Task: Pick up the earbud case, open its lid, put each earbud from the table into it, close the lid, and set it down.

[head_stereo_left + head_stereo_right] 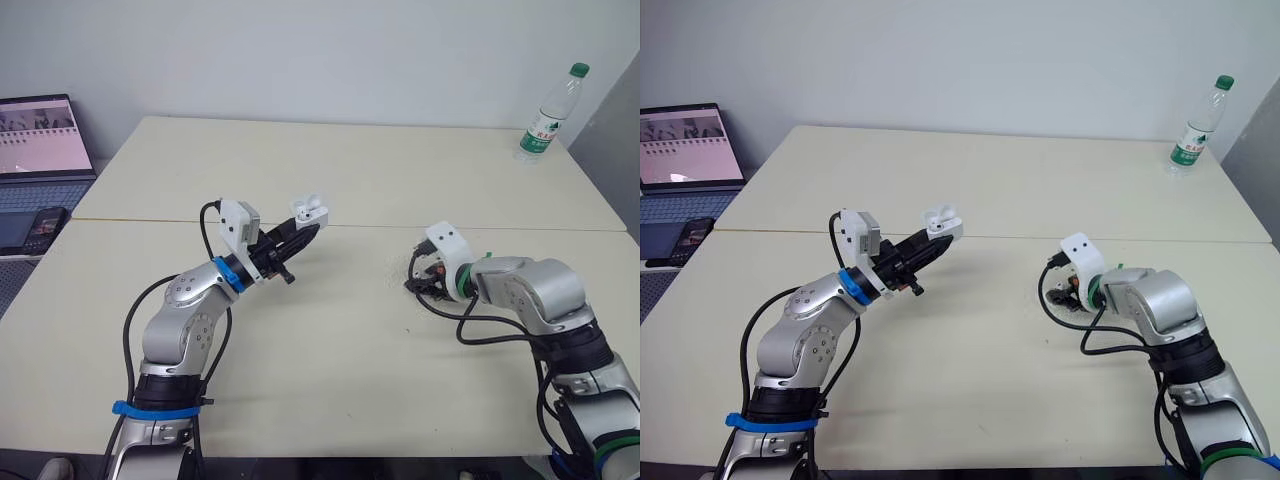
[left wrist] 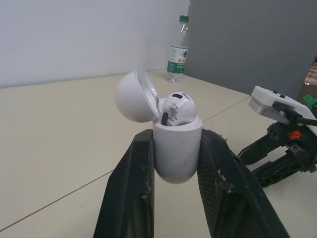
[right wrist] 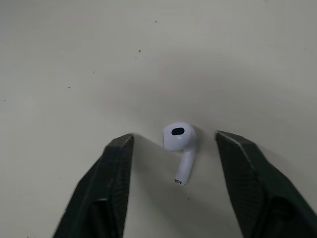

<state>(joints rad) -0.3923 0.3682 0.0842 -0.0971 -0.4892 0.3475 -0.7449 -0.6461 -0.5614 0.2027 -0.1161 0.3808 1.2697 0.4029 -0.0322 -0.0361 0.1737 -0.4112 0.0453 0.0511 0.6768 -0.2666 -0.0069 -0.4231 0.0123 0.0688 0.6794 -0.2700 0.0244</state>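
My left gripper [image 1: 306,226] is raised above the table's middle and shut on the white earbud case [image 1: 310,210]. In the left wrist view the case [image 2: 177,151] stands upright between the two fingers. Its lid [image 2: 134,95] is swung open, and one earbud [image 2: 177,109] sits in it. My right gripper [image 1: 418,274] is low at the table surface on the right, fingers open. In the right wrist view a second white earbud [image 3: 179,141] lies on the table between those fingers, touching neither.
A water bottle [image 1: 550,112] stands at the table's [image 1: 350,170] far right corner. An open laptop [image 1: 40,140] and a dark phone [image 1: 35,228] sit off the table's left side.
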